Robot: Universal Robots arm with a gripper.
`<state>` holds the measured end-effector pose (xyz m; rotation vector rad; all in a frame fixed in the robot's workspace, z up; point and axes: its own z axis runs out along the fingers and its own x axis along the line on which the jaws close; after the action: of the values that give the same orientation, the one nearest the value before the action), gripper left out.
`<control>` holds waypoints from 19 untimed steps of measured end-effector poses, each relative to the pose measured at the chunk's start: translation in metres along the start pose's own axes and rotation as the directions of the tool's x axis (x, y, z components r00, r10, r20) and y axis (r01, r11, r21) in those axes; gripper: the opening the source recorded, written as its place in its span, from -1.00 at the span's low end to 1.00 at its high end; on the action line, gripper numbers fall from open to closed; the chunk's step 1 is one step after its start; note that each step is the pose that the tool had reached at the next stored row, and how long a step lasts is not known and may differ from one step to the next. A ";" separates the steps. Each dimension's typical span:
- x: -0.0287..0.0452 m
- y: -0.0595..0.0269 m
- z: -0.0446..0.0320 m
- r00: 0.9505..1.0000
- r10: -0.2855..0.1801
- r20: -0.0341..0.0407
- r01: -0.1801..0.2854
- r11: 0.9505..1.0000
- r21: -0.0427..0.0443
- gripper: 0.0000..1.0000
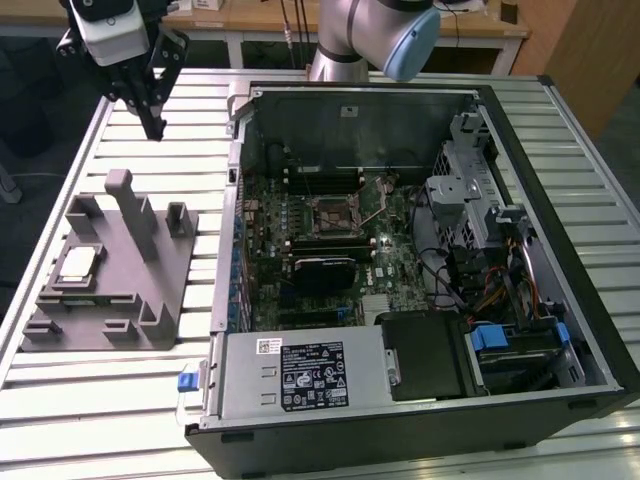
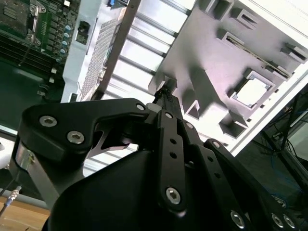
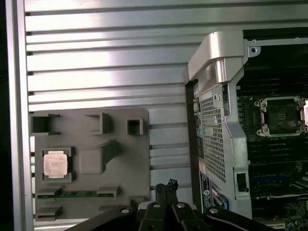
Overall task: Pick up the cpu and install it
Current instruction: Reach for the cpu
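- The cpu (image 1: 78,265) lies flat, metal top up, in a square pocket of the grey fixture (image 1: 165,275), at the exterior view's left, about mid-height in the frame. It also shows in the first wrist view (image 3: 55,163) and in the second wrist view (image 2: 251,91).
- The chip is square, so it has no long axis to line up with. Its edges run with the edges of the fixture.
- The gripper (image 1: 154,122) hangs in the upper left of the exterior view, above the slatted table (image 1: 120,410) and beyond the fixture's far edge. From there the cpu lies lower in the frame and towards the exterior view's left, well apart from the fingertips.
- The fingers look pressed together, tapering to one tip with nothing between them; the first wrist view (image 3: 166,185) shows the same.
- The tool points downwards with a slight tilt. The arm (image 1: 400,35) reaches across from the upper middle of the frame.
- The open computer case (image 1: 400,440) fills the exterior view's right. The metal-framed socket (image 1: 334,212) on its board sits on the opposite side of the gripper from the cpu.
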<state>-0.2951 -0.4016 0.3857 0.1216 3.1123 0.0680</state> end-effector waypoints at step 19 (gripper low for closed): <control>0.0393 -0.0042 0.0138 1.000 0.000 0.000 0.000 1.000 0.000 -0.79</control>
<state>-0.3341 -0.4021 0.3708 0.1215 3.1123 0.0680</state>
